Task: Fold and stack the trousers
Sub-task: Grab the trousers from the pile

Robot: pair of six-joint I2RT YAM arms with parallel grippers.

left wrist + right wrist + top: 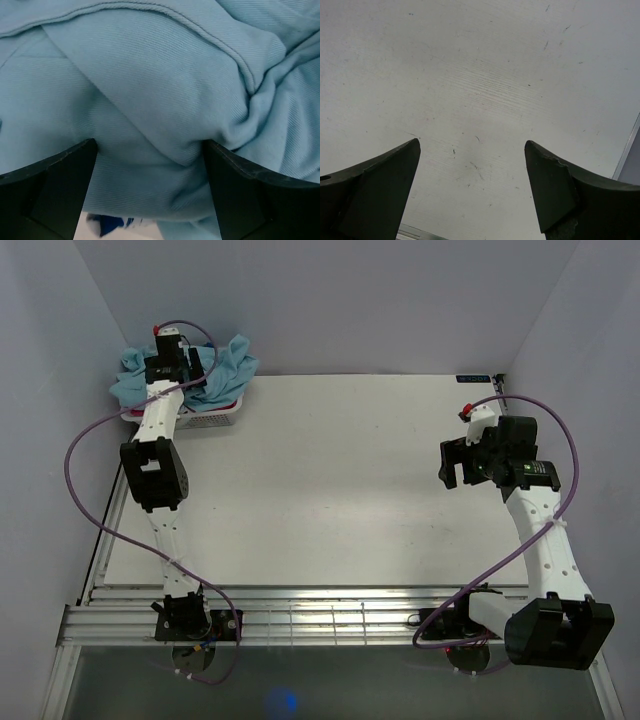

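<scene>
The light blue trousers (228,362) lie crumpled in a heap on a white basket (208,422) at the table's far left corner. My left gripper (170,365) is down in that heap. In the left wrist view the trousers (150,75) fill the frame, and my left gripper (150,155) is open with a fold of the fabric bulging between its black fingers (55,185). My right gripper (455,465) hangs open and empty above the bare table at the right; in the right wrist view it (472,150) shows only the tabletop (470,60) below.
A sliver of pink cloth (236,400) shows at the basket's rim under the blue heap. A blue-and-white patch (107,222) peeks out below the fabric. The white table (330,490) is walled at the back and both sides. A table edge strip (627,150) lies right of the right gripper.
</scene>
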